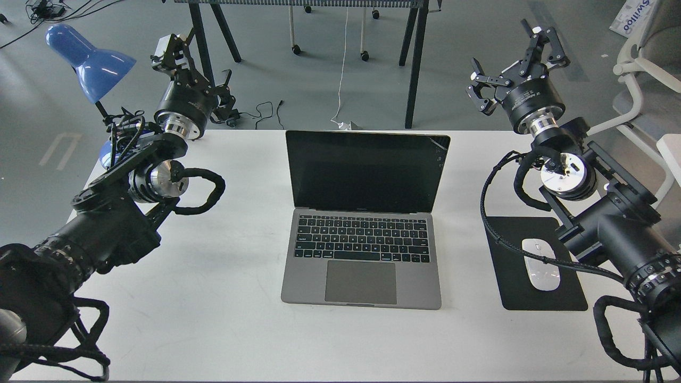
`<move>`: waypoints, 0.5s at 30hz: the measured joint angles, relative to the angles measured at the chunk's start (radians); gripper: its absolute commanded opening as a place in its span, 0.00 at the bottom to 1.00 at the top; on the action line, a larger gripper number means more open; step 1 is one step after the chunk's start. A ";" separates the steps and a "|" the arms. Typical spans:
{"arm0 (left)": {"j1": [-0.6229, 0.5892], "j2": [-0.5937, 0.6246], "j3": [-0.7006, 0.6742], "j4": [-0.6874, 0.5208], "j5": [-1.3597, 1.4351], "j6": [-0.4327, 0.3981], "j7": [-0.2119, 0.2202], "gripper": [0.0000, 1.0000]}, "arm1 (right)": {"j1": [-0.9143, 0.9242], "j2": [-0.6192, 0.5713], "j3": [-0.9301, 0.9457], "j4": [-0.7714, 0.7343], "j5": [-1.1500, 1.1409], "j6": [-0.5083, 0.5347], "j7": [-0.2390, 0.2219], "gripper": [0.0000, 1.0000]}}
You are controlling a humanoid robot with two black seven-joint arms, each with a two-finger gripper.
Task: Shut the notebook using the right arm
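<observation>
The notebook [364, 250] lies open in the middle of the white table [213, 298], its black screen upright and facing me, keys and trackpad toward me. My right arm's gripper [513, 61] is raised above the table's far right corner, well to the right of the screen, open and holding nothing. My left gripper [178, 50] hangs over the far left corner, away from the notebook; its fingers stand wide apart with nothing between them.
A black mouse pad [537, 266] with a white mouse [541, 264] lies right of the notebook, under my right arm. A blue desk lamp [88, 58] stands at the far left. A white chair [646, 80] is at the right, and table legs stand beyond the far edge.
</observation>
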 measured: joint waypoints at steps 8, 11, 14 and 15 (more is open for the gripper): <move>0.002 -0.002 -0.001 -0.006 0.004 0.022 0.000 1.00 | 0.000 0.000 -0.001 0.001 0.000 0.000 0.000 1.00; 0.002 0.001 -0.001 -0.007 0.001 0.022 0.000 1.00 | 0.000 0.000 -0.001 0.001 0.000 0.000 0.000 1.00; 0.002 0.001 0.000 -0.007 0.000 0.019 0.000 1.00 | 0.003 0.000 -0.006 -0.002 -0.001 -0.002 0.000 1.00; 0.002 0.001 0.000 -0.007 0.000 0.019 0.000 1.00 | 0.009 -0.001 -0.010 -0.005 -0.002 -0.005 0.000 1.00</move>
